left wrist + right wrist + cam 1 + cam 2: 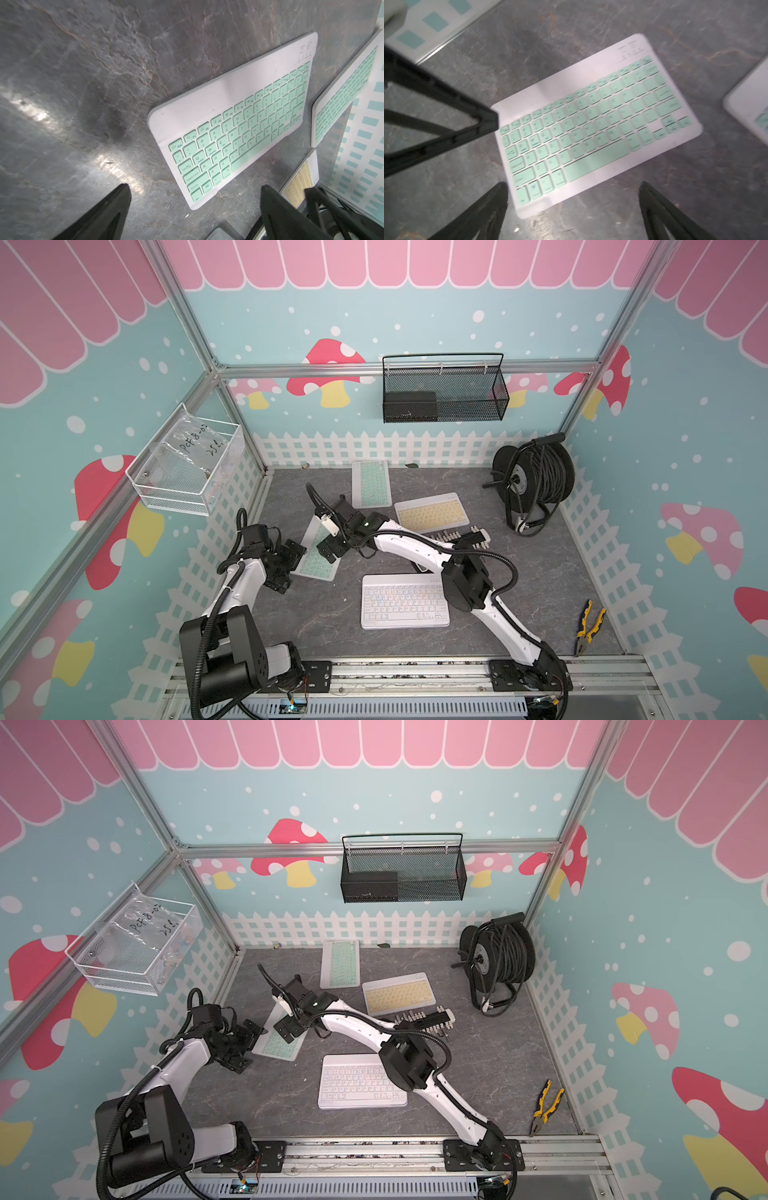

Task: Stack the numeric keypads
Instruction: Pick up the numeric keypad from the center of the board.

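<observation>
No stack yet, all left to do. Flat on the worktop (540,572), none upon another: back mint keypad (370,483), yellow keypad (430,510), white keypad (399,601), left mint keypad (318,562). Left gripper (194,188) and right gripper (573,184) wide and empty, close by the last.

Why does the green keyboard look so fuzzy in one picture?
Right wrist view: the mint keyboard is smeared, key letters unreadable, like motion blur. Left wrist view: it looks sharper, letters readable, but bright glare streaks shine on the table. Both top views: even light, no smear.
</observation>
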You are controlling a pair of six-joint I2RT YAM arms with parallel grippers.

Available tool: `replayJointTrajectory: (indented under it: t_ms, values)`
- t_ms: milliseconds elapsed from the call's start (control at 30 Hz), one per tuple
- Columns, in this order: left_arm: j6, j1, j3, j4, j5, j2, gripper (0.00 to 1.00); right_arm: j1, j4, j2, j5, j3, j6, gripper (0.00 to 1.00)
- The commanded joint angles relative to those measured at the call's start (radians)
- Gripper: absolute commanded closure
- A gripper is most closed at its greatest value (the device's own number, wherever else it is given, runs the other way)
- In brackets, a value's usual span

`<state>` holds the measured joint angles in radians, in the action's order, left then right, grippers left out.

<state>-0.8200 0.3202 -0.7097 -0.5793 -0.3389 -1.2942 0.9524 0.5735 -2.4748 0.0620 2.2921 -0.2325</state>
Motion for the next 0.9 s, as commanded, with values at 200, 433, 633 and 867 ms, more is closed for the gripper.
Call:
replayJointTrajectory:
  t_ms: [200,433,633,867]
  values:
    - [-0.068,0.007,0.056,0.055,-0.038,0.047,0.0,-0.185,-0.147,-0.076,0.219,0.14,0.07,0.0]
    - [-0.133,0.005,0.108,0.053,0.017,0.097,0.0,-0.219,-0.179,-0.153,0.349,0.182,0.122,0.01]
    - [-0.068,0.006,-0.02,0.054,0.059,0.068,0.0,-0.222,-0.185,-0.193,0.417,0.178,0.076,0.0]
    - [0.072,0.006,-0.289,0.037,0.067,-0.143,0.0,-0.222,-0.187,-0.203,0.437,0.141,0.054,0.0]
